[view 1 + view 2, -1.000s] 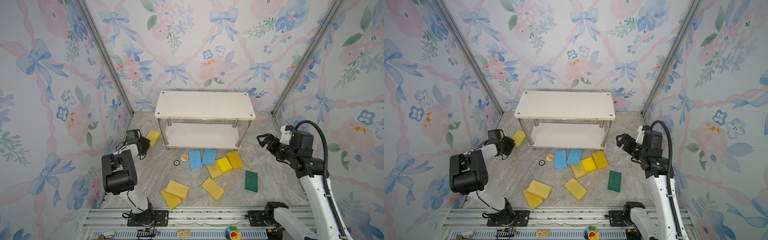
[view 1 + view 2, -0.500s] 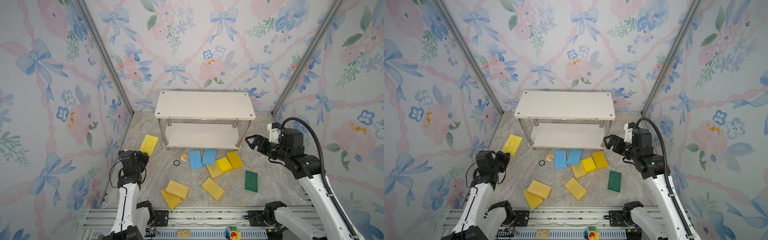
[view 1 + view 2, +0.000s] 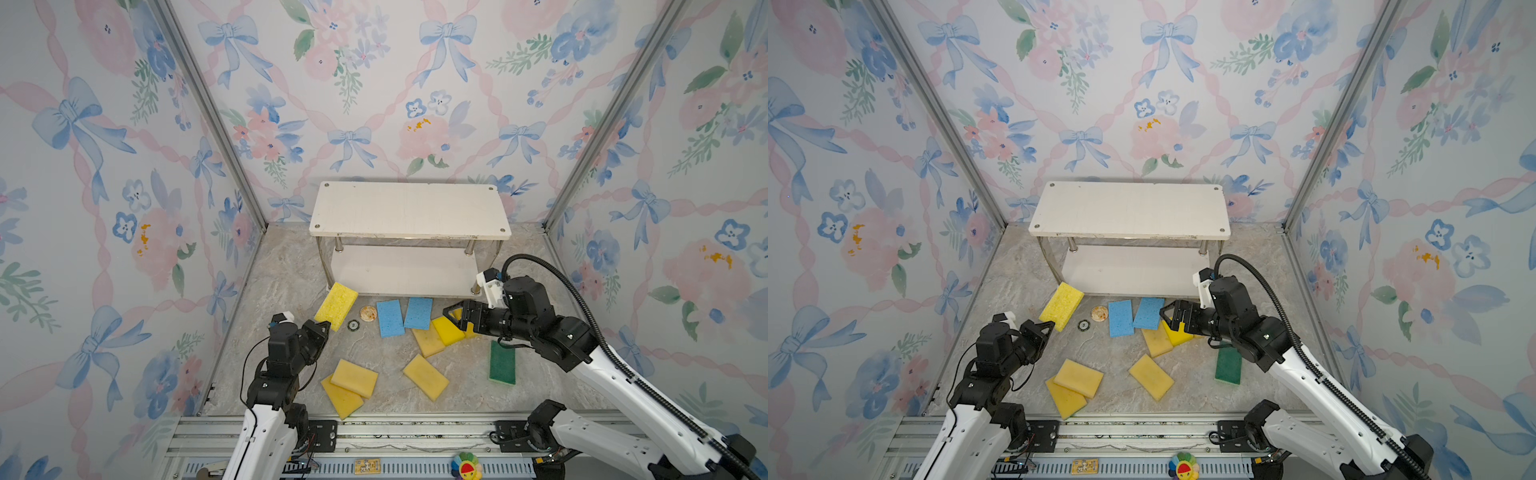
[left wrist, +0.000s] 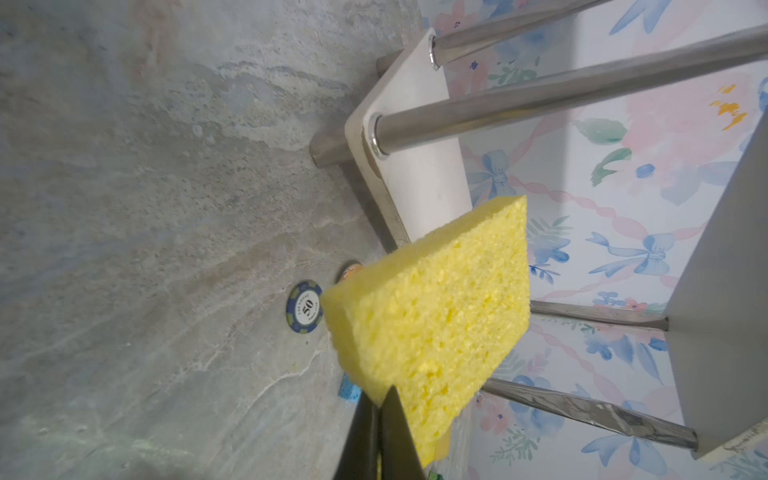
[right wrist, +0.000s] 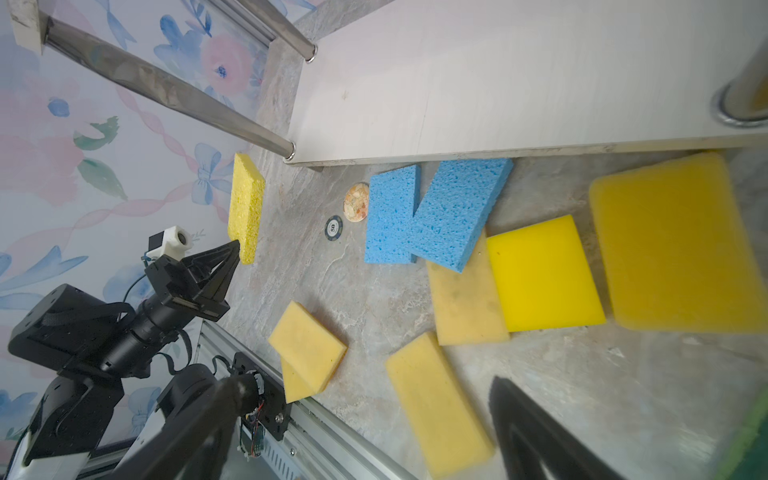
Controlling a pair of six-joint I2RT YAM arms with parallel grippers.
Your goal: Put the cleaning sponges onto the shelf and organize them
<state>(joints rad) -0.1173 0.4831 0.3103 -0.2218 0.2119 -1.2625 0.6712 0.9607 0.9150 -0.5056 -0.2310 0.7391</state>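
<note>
A: Well, the left fingers (image 4: 376, 440) are together, clamped on one short end of the pitted yellow sponge (image 3: 336, 305). It hangs tilted above the worktop (image 3: 286, 266), just beside the near left post of the shelf (image 3: 409, 210). How should it go in?

B: I think the grip is thin, only at the edge, so the sponge can swing or slip. I would move slowly and turn the wrist until the sponge lies flat before setting it down.

A: Top board or lower board (image 3: 399, 270)?

B: Both are bare. The top seems easier, with no posts in the way. I would put it at the far left corner, long side along the edge, so a row can follow. Also carry it high over the poker chip (image 3: 353, 325) and the round disc (image 3: 368, 313); these are not for the shelf.

A: And further right?

B: Two blue sponges (image 3: 390, 318) lie just in front of the shelf, then a pile of yellow sponges (image 3: 428, 343). The right fingers (image 5: 528, 432) stand wide apart, holding nothing, above this pile. The green sponge (image 3: 502, 362) lies nearer, beside it. I would take the bright yellow one (image 3: 446, 330) there, but only when the left arm is clear of the shelf.
</note>
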